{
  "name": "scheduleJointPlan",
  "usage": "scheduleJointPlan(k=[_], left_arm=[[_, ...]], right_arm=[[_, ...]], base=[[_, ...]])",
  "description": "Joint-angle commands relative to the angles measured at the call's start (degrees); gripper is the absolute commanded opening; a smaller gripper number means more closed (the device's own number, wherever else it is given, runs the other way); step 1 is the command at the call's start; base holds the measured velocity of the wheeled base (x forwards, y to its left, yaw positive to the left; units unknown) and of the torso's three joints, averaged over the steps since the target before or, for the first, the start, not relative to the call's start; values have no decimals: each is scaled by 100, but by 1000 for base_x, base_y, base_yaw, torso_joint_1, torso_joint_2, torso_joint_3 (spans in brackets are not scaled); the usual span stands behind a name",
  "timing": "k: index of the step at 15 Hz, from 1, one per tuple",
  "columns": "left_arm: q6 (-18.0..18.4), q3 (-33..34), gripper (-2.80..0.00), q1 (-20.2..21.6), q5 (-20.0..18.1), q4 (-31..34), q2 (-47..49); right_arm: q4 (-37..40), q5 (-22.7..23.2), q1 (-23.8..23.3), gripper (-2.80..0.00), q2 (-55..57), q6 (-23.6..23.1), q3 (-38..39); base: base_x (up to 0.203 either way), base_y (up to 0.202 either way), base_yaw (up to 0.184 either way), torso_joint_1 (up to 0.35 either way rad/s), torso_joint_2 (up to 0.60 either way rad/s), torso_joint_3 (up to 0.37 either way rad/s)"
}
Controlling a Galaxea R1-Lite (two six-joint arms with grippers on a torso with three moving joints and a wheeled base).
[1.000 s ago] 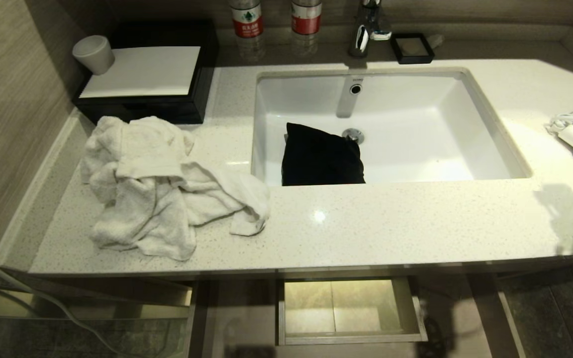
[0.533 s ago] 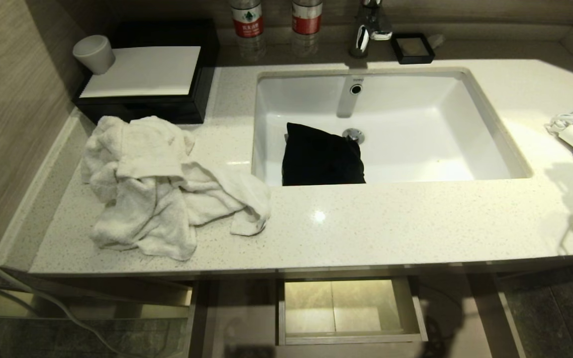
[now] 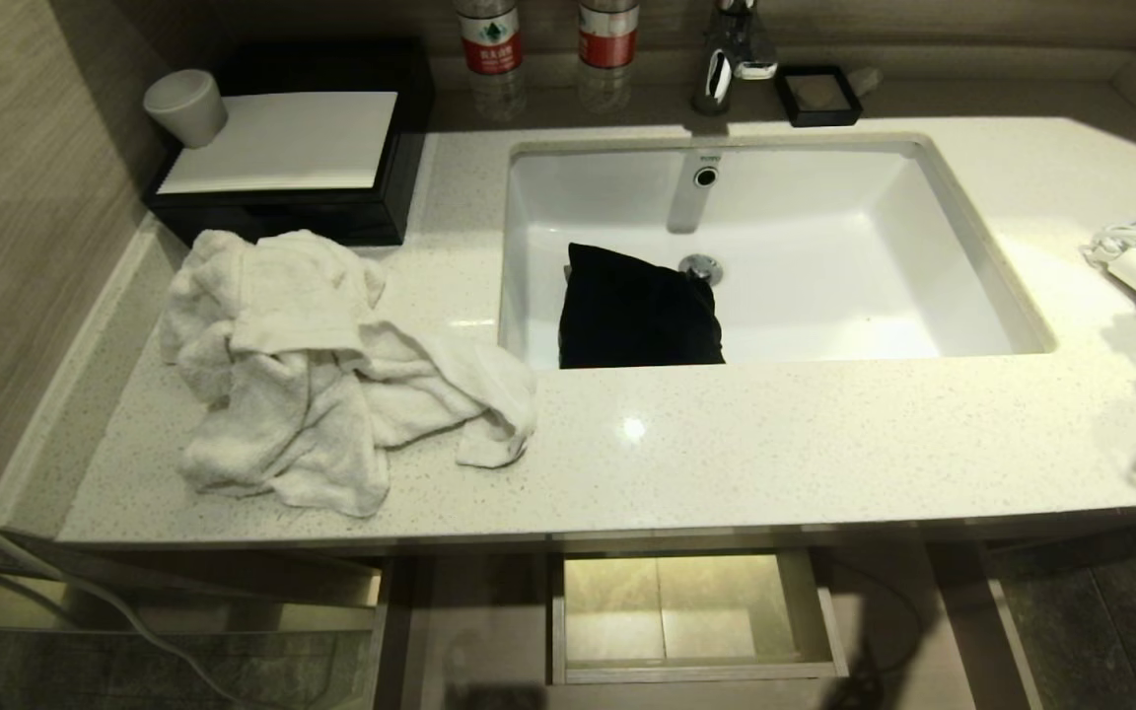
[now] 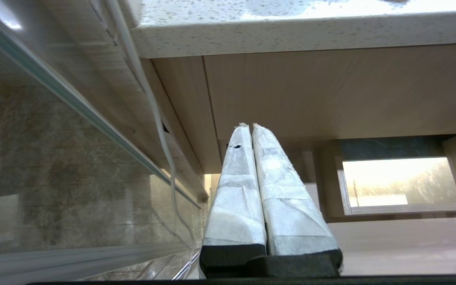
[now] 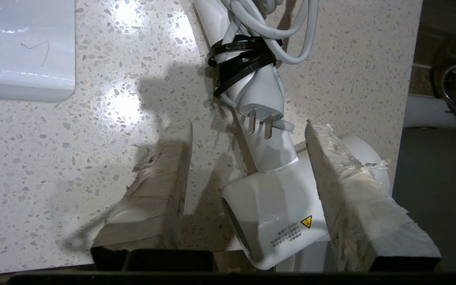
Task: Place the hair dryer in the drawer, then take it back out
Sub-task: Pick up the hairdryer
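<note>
Hovering over the dryer at the bench's right edge, the right tool has its fingers spread wide, one on each side of the white body and folded handle, gripping nothing yet. The dryer lies flat on the speckled stone, its cord bundled against the handle by a black tie, plug resting on top; the head view catches only that bundle at the far right. That straddle looks like a line-up for a pinch across the body, which seems wise, since the loose cord would slip.

Below the front edge, the drawer stands pulled out and lit, ready to take the dryer. So step one is barely under way.

The left tool is parked low beside the cabinet, under the bench lip, its wrapped fingers pressed together and empty, well clear of the drawer's path.
</note>
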Motion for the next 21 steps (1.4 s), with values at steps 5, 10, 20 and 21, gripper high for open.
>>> scheduleJointPlan(k=[5, 10, 20, 21], left_arm=[[0, 9, -280, 0, 0, 1, 0], [0, 9, -280, 0, 0, 1, 0], [0, 9, -280, 0, 0, 1, 0], [0, 3, -280, 0, 0, 1, 0]], right_arm=[[190, 363, -382, 0, 295, -68, -150], [460, 634, -388, 0, 535, -71, -126], [474, 1030, -678, 0, 1092, -335, -286], [474, 1097, -710, 0, 1136, -337, -290]], base=[[0, 0, 0, 0, 0, 0], [0, 0, 0, 0, 0, 0], [0, 0, 0, 0, 0, 0], [0, 0, 0, 0, 0, 0]])
